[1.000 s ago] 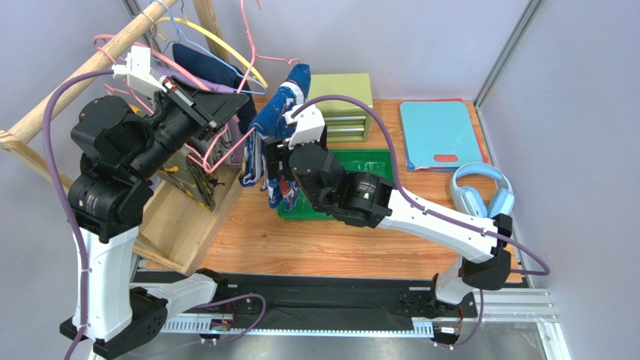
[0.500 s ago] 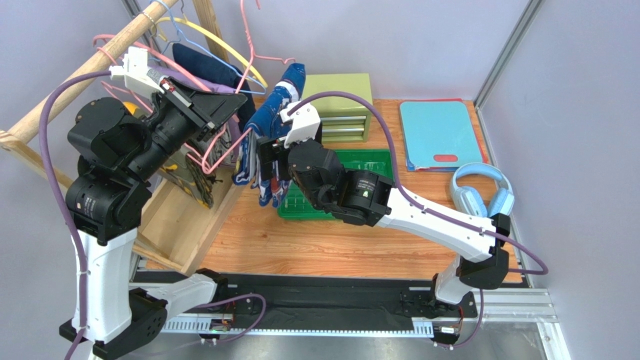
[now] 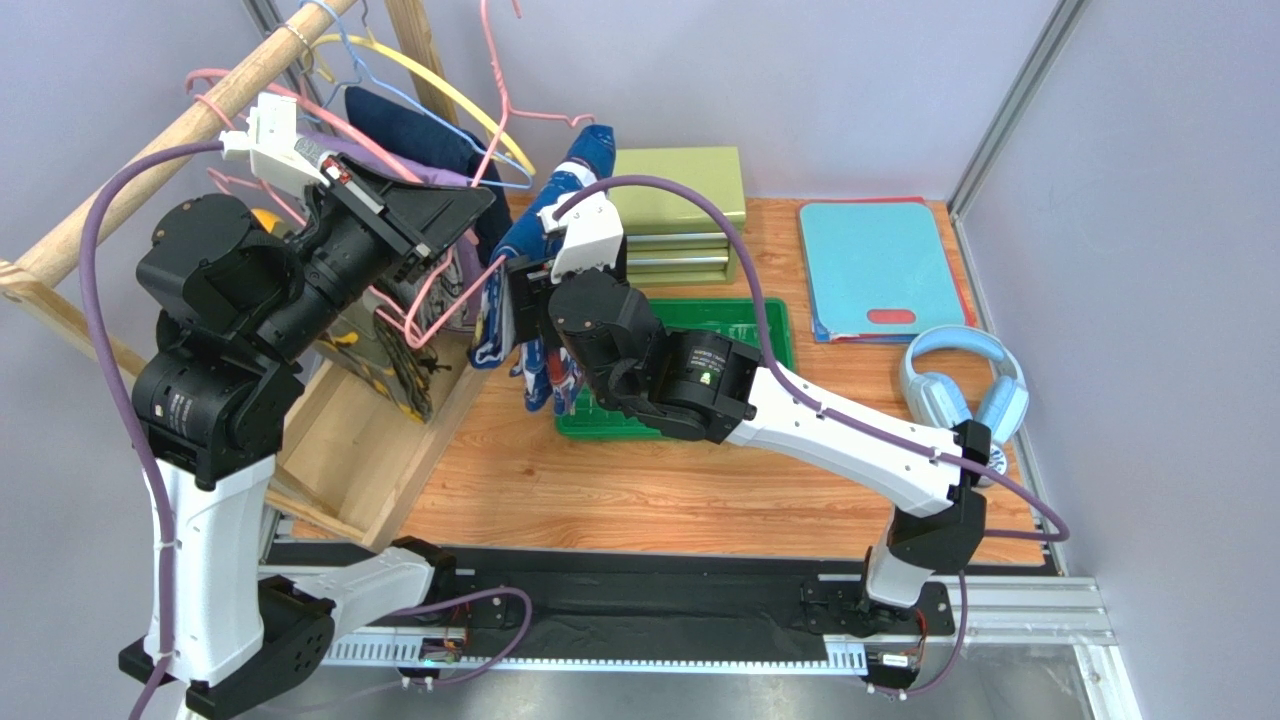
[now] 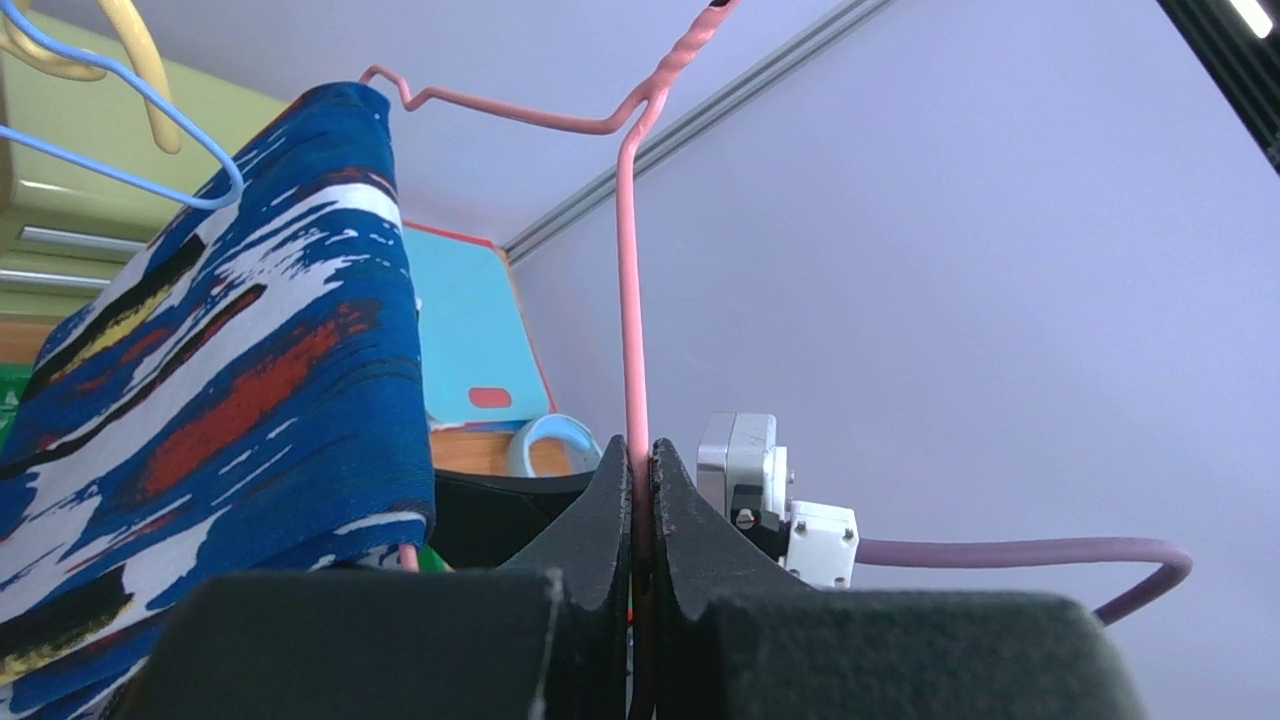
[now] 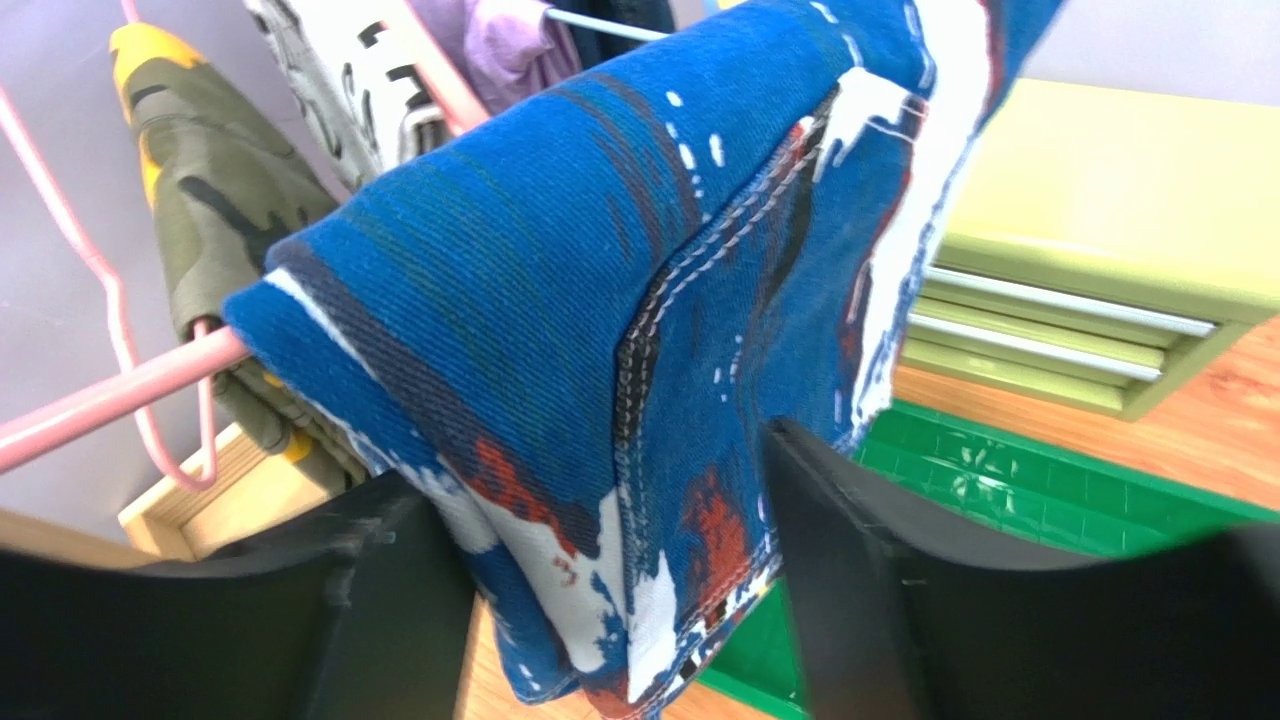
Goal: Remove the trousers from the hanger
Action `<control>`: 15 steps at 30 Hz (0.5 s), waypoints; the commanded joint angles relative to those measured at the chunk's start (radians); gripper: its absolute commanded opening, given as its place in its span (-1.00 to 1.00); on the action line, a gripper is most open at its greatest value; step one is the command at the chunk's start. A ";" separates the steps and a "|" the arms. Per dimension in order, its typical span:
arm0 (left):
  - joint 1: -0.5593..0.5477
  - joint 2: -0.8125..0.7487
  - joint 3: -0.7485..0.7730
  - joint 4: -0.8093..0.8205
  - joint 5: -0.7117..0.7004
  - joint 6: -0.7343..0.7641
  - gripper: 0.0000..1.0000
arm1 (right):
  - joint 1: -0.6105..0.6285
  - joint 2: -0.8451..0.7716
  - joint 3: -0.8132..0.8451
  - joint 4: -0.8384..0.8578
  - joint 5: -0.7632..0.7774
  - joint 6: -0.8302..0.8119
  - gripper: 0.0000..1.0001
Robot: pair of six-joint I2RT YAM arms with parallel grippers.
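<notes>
The blue splotch-print trousers (image 3: 550,203) hang folded over the bar of the pink wire hanger (image 3: 502,93), above the table's left side. My left gripper (image 3: 481,207) is shut on one slanting wire of the hanger (image 4: 633,300), just below its twisted neck, with the trousers (image 4: 226,405) to its right. My right gripper (image 3: 519,323) is open. Its two fingers (image 5: 857,570) stand on either side of the trousers' hanging lower end (image 5: 631,300), apart from the cloth. The pink bar (image 5: 105,398) pokes out at the left.
A wooden rack (image 3: 150,150) at the left holds a yellow hanger (image 3: 451,98), a camouflage garment (image 5: 226,195) and a newspaper-print garment (image 5: 338,60). A green tray (image 3: 721,323), an olive drawer box (image 3: 684,195), a blue cutting board (image 3: 879,270) and headphones (image 3: 962,390) lie on the table.
My right gripper has moved left and now straddles the trousers' lower end. The trousers and hanger swung a little to the left. My left gripper keeps its hold.
</notes>
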 commanded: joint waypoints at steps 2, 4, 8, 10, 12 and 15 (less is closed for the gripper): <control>-0.002 -0.029 0.041 0.215 0.012 -0.001 -1.00 | -0.002 -0.001 0.037 -0.015 0.127 -0.023 0.16; -0.004 -0.029 0.036 0.215 0.013 -0.001 -1.00 | -0.002 0.008 0.047 -0.009 0.141 -0.031 0.07; -0.002 -0.029 0.036 0.215 0.010 -0.001 -1.00 | -0.002 0.068 0.103 0.016 0.160 -0.061 0.28; -0.004 -0.026 0.036 0.215 0.013 -0.004 -1.00 | -0.001 0.097 0.148 0.036 0.189 -0.089 0.36; -0.004 -0.026 0.036 0.215 0.018 -0.003 -1.00 | 0.005 0.146 0.190 0.042 0.258 -0.119 0.39; -0.002 -0.028 0.029 0.215 0.018 -0.003 -1.00 | 0.013 0.188 0.225 0.102 0.332 -0.201 0.28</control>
